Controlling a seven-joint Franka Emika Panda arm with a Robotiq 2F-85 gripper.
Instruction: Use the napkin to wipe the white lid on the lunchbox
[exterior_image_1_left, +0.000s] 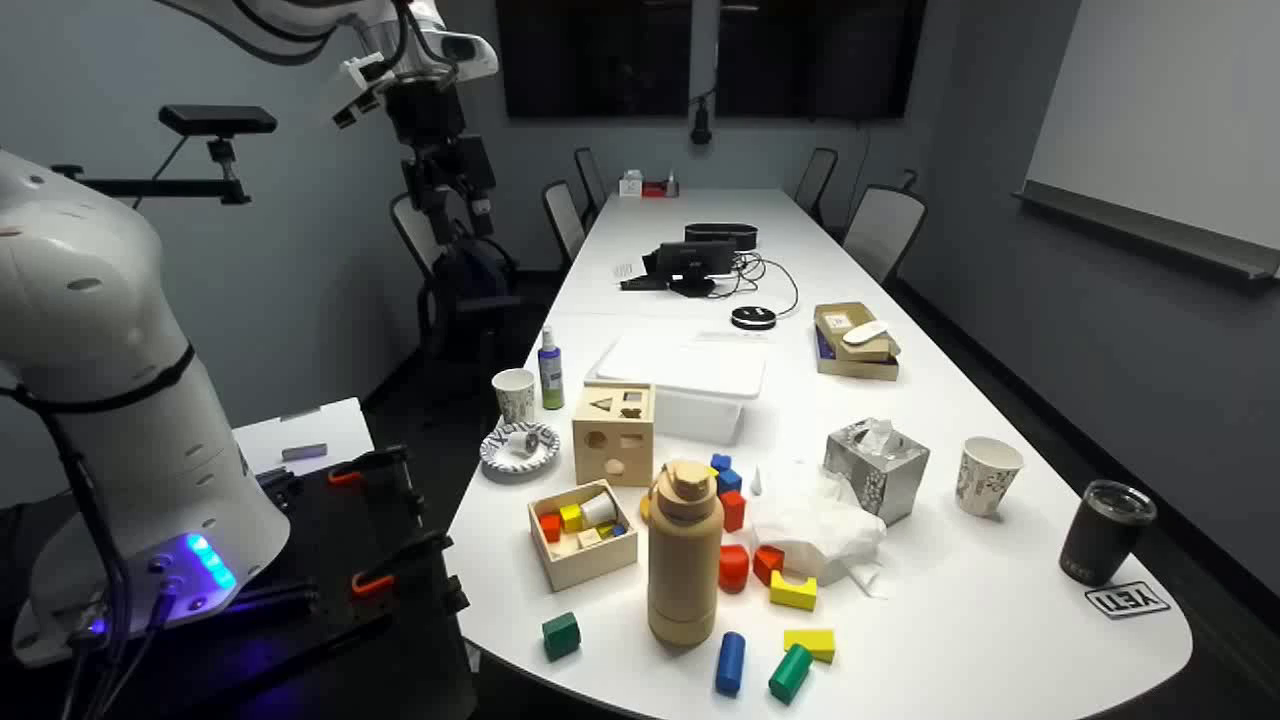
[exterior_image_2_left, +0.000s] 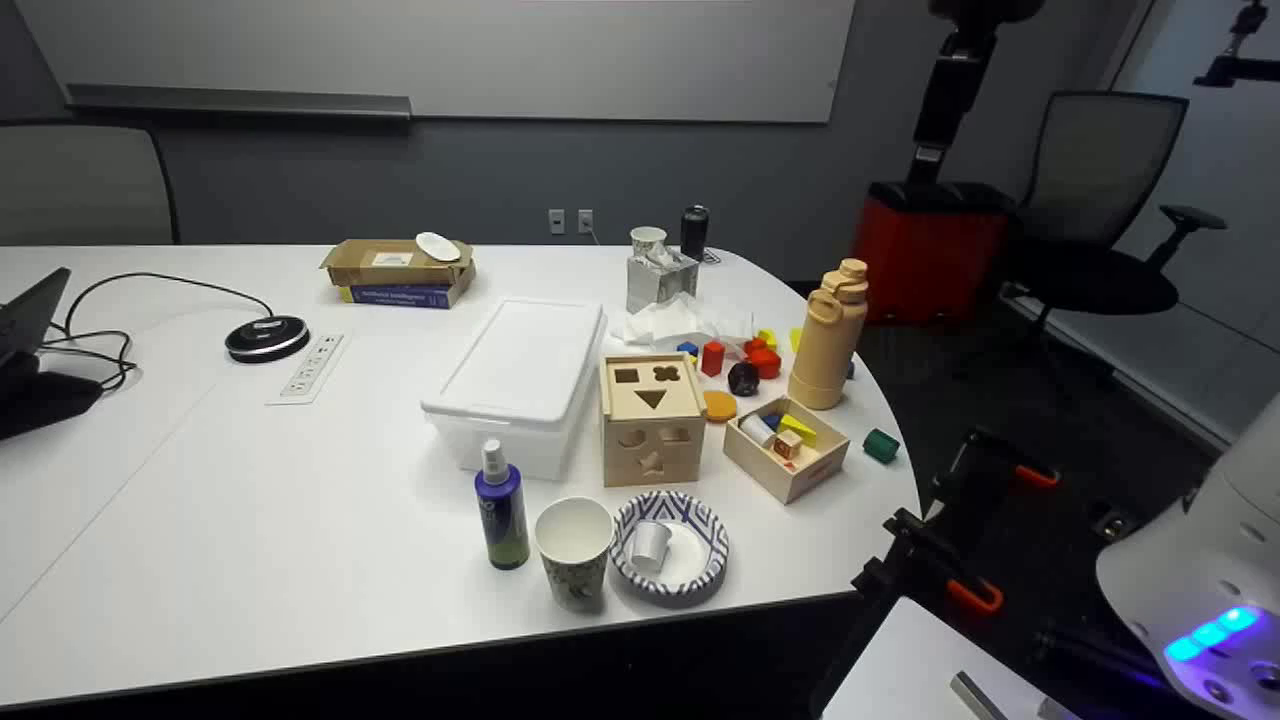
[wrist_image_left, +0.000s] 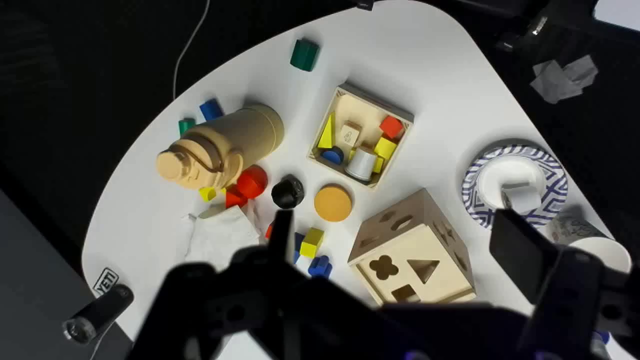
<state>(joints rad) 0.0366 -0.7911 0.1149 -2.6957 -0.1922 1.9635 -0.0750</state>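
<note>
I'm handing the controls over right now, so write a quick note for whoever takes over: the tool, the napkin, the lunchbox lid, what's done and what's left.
Tool: open, jaws wide apart, holding nothing, raised clear of the table.
Napkin: crumpled on the table, beside the tissue box and near loose coloured blocks.
White lid: on the lunchbox, which stands beside the wooden shape sorter.
Done: napkin not yet picked up; whether the lid has had any wiping, the pictures can't show.
Left: grasp the napkin, bring it to the lid, wipe.
</note>
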